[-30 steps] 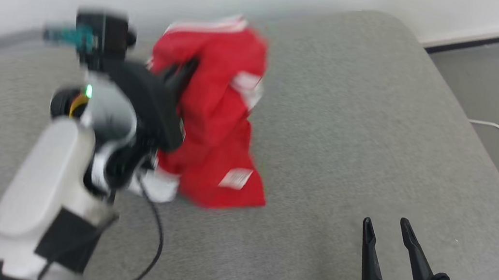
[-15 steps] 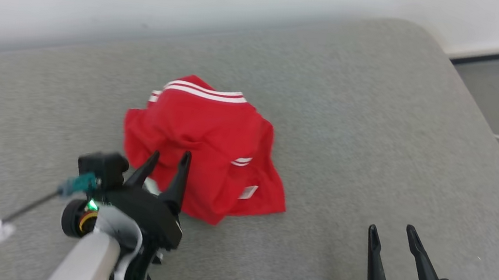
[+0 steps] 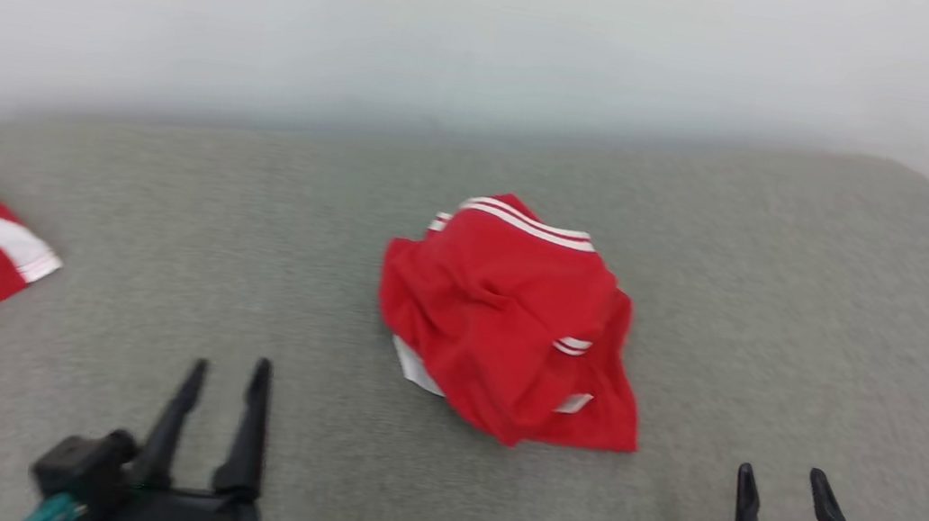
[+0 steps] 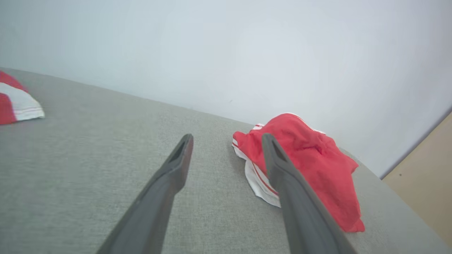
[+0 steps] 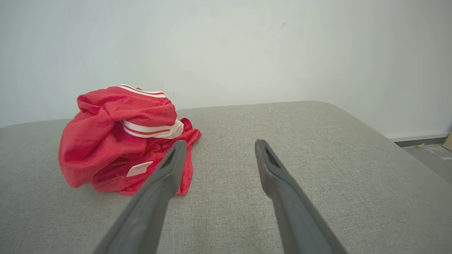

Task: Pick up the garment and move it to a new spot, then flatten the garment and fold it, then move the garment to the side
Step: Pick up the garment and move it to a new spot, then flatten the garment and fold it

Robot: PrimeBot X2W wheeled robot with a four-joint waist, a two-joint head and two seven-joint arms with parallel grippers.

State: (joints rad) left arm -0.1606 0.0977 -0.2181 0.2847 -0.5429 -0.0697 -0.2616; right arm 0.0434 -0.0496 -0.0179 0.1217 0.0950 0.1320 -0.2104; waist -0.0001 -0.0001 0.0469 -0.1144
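On grey cushion [image 3: 787, 297]: red garment [image 3: 510, 321], crumpled heap.

No print is legible, even on the garment [image 3: 501, 320] tag [image 5: 139, 169].

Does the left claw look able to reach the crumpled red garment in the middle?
Probably yes: the open left gripper sits near the crumpled red garment, bare grey cushion between them.

The left gripper [image 3: 231, 366] and the right gripper [image 3: 782, 473] each have two long black fingers that narrow to pointed tips, on a blocky black base. A teal connector [image 3: 49, 513] sits at 8 o'clock of the left base. Seen closely, the fingers [image 4: 176, 165] look dark grey, with a narrow slot near each tip
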